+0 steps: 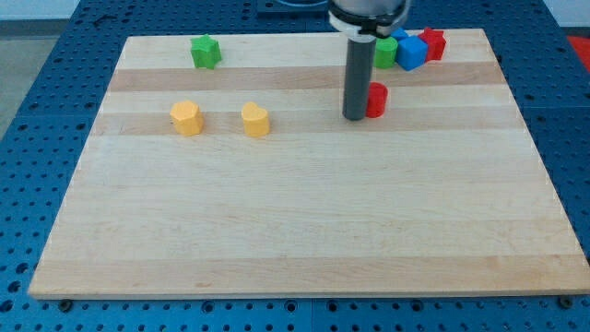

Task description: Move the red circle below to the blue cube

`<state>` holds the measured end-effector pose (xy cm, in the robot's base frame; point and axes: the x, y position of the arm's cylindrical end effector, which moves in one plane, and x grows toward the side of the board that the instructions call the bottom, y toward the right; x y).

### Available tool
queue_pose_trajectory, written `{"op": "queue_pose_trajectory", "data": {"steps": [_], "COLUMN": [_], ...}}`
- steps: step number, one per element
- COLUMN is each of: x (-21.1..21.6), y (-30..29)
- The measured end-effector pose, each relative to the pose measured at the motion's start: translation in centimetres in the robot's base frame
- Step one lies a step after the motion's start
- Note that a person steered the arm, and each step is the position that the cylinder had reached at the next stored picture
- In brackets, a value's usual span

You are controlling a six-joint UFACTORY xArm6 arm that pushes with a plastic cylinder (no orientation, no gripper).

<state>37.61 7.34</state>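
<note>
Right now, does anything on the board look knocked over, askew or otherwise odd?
Nothing stands out. My tip sits against the red circle on its left, below the blue cube. All blocks rest flat on the board.

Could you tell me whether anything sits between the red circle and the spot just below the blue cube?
Nothing visible does. The red circle sits beside my tip, and the board between it and the blue cube is bare.

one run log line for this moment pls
my tip touching left side of red circle | red circle below-left of blue cube | not yet directly below it
</note>
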Motion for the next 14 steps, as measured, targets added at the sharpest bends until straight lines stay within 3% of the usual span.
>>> {"op": "queue_pose_trajectory", "data": {"steps": [2, 4, 11, 14], "x": [-2.8, -3.0, -3.4, -5.6], "y": [1.4, 6.4, 9.8, 10.9]}}
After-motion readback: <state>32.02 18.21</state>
